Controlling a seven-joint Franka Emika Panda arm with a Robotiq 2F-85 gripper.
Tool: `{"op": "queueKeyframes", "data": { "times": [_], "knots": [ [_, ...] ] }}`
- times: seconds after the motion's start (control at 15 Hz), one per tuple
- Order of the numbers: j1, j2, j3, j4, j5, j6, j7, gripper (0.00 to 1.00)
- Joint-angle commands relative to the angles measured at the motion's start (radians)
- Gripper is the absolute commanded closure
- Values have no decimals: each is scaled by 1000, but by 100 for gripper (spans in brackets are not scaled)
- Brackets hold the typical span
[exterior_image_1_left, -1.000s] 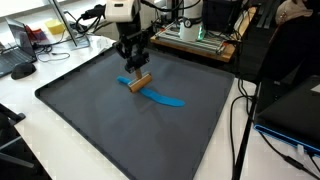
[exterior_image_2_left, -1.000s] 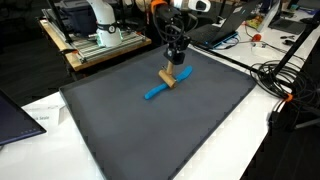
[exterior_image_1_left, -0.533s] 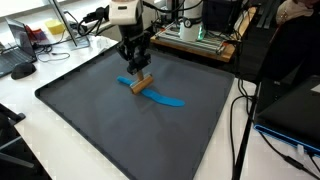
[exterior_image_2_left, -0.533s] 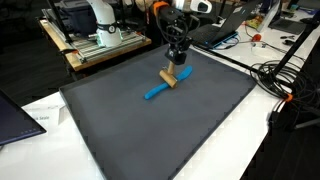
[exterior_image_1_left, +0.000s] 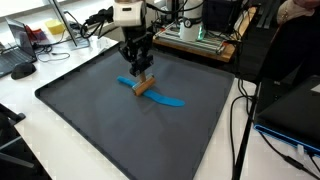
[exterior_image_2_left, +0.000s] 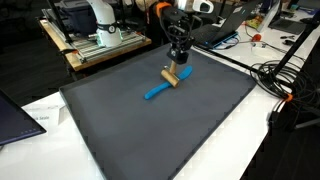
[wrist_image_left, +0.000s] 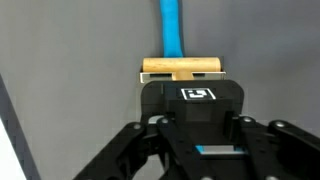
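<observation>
Gripper (exterior_image_1_left: 142, 76) points straight down over the dark mat (exterior_image_1_left: 100, 130), jaws pulled in and clamped on the handle of the wooden roller (exterior_image_1_left: 144, 86). The roller sits low on the mat, in its far half in both exterior views (exterior_image_2_left: 173, 77). A blue strip of dough (exterior_image_1_left: 166, 99) lies flat on the mat, passing under the roller. In the wrist view the roller (wrist_image_left: 180, 67) shows crosswise just past the gripper (wrist_image_left: 180, 80) body, with the blue strip of dough (wrist_image_left: 171, 30) running straight on across the mat. The mat covers most of the white bench (exterior_image_1_left: 22, 95).
</observation>
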Motion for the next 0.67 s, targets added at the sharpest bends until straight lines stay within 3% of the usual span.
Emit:
{"op": "queueKeyframes", "data": {
  "times": [0.0,0.6],
  "knots": [
    [-8,53,20,-1,35,28,-31,78],
    [-4,54,40,-8,62,36,-53,78]
  ]
}}
